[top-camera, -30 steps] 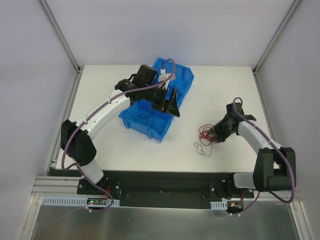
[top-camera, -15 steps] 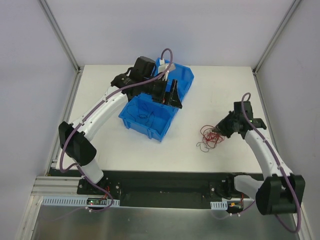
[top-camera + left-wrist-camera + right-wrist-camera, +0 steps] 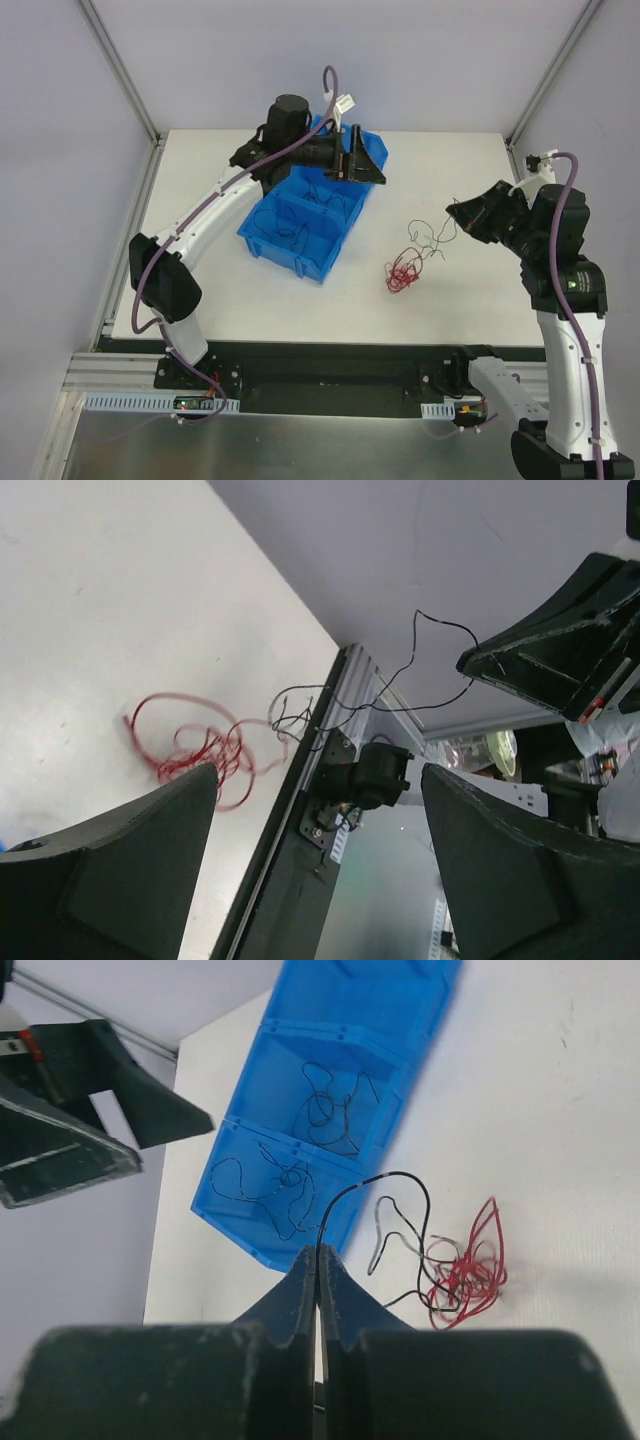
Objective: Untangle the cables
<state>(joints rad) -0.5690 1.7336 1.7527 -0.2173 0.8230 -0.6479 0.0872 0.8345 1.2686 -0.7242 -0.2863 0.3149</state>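
A tangle of red cables (image 3: 402, 271) lies on the white table, right of the blue bin. One black cable (image 3: 436, 232) rises out of it to my right gripper (image 3: 468, 216), which is shut on the strand partway along and held above the table. The right wrist view shows the fingertips (image 3: 305, 1263) pinched on the black cable (image 3: 402, 1176), with the red tangle (image 3: 470, 1270) below. My left gripper (image 3: 372, 162) stands open and empty above the bin's far end. Between its fingers (image 3: 130, 855), the left wrist view shows the red tangle (image 3: 197, 746) and the hanging black cable (image 3: 424, 668).
The blue bin (image 3: 296, 264) has three compartments and lies slantwise at the table's centre left. Loose black cables lie in its near compartment (image 3: 290, 234) and its middle one (image 3: 322, 190). The table's right edge rail (image 3: 528, 215) runs just behind the right gripper.
My right gripper shut on the black cable and rose straight up, drawing the strand out of the tangle. The left gripper swung toward the bin's far end.
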